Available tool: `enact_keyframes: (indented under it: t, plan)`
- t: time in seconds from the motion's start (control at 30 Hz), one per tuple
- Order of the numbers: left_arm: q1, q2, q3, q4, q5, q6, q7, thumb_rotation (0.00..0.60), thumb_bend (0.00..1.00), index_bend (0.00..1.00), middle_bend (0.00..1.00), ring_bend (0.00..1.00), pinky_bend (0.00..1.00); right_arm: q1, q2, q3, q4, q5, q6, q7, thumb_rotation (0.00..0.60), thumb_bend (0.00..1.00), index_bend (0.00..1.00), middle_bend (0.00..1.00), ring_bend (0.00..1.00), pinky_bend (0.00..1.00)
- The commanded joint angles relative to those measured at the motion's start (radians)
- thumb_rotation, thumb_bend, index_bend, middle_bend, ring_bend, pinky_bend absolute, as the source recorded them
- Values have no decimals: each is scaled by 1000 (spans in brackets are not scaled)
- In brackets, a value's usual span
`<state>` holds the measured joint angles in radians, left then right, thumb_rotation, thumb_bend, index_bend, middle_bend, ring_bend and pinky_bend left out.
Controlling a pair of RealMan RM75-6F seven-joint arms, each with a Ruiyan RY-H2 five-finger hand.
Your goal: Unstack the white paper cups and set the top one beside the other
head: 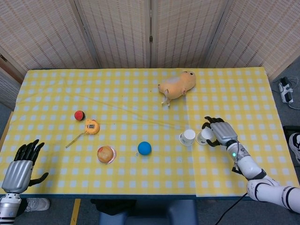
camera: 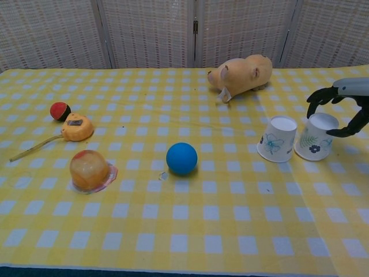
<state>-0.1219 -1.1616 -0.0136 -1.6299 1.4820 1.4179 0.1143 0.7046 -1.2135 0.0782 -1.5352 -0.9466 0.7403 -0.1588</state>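
Note:
Two white paper cups with blue flower prints stand side by side, mouths down, on the yellow checked tablecloth at the right. The left cup (head: 187,137) (camera: 277,138) stands free. My right hand (head: 220,132) (camera: 347,99) holds the right cup (head: 204,136) (camera: 314,137), with fingers arched over its base and the thumb against its right side. That cup rests on the cloth, nearly touching the other one. My left hand (head: 21,164) hangs open off the table's front left corner, holding nothing.
A tan plush pig (head: 177,85) (camera: 242,73) lies behind the cups. A blue ball (head: 144,148) (camera: 181,158) sits mid-table. Further left are a domed orange jelly (head: 106,154), an orange tape measure (head: 92,127) and a small red ball (head: 79,115).

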Motion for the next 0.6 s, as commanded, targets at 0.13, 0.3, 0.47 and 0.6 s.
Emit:
enact_keyframes:
  t: [0.13,0.3,0.47,0.6]
  plan:
    - [2,0,-1,3,5,8,-4,600,249,71,8,23,0,-3,6,-1,-2,-1,-4,4,600,444,230,81,100,92]
    - [3,2,0,1,3,6,-4,600,249,71,8,23,0,-8,10,2,-2,-15,-1,18,600,446,195,80,98,90]
    - [3,4,0,-2,5,9,-4,600,249,71,8,23,0,-15,18,7,-8,-34,8,33,600,446,177,80,98,89]
    - [4,6,-1,-5,6,11,-3,600,248,71,8,23,0,-31,44,14,-32,-56,30,55,600,447,146,78,97,89]
